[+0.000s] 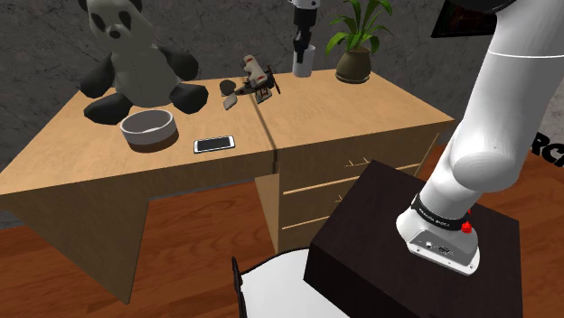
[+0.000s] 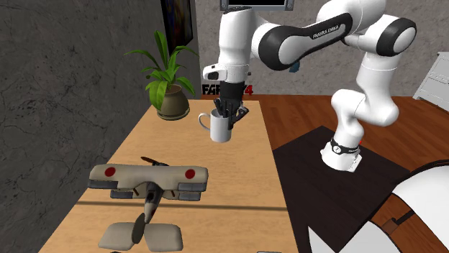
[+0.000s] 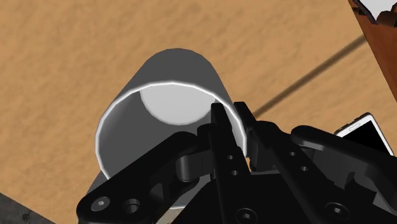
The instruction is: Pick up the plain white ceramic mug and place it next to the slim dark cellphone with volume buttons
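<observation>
The jaws clamp the rim of the white mug (image 2: pixel 219 131) above the desk (image 2: pixel 216 187); the arm (image 2: pixel 316 32) reads Franka Emika.

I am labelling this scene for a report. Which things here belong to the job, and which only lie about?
Job: white mug; gripper, shut on the mug's rim; cellphone.

Lying about: panda toy; bowl; toy plane; potted plant.
</observation>
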